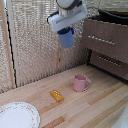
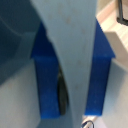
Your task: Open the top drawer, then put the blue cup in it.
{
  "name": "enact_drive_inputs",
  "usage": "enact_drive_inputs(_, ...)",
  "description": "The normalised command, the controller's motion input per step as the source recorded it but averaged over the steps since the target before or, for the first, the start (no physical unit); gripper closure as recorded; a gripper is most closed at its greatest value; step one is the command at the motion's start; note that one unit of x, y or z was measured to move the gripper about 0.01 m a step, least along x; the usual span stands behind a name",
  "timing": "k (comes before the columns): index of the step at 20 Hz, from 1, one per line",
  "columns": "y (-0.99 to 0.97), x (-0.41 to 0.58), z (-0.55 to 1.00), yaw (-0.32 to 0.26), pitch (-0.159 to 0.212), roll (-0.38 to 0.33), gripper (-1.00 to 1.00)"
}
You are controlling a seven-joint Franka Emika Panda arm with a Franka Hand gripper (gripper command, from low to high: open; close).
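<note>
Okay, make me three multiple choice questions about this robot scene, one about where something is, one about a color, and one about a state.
1. Where is the blue cup?
A. on the table
B. held in the air by the gripper
C. on the plate

2. What colour is the mug on the table?
A. pink
B. green
C. white

3. How does the top drawer look?
A. removed
B. hanging by one corner
C. pulled well out

Answers: 1 B, it hangs under the arm, clear of the table. 2 A, it is plainly pink. 3 C, a dark gap shows behind its front.

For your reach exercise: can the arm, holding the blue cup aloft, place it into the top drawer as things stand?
Probably yes: the top drawer looks well open, so the blue cup has room.
</note>
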Motion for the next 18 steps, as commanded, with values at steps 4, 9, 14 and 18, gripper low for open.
enact_drive_inputs(4, -0.32, 0.214, 0.98, -0.236, 0.07, 0.0, 1.0)
enact_drive_inputs(9, -0.42, 0.099, 0.99, -0.236, 0.085, 0.018, 1.0)
enact_drive_inputs(14, -0.33, 0.007, 0.96, -0.266, 0.053, 0.037, 1.0)
enact_drive_inputs(18, -0.28, 0.0, 0.94, -0.27, 0.013, 0.038, 1.0)
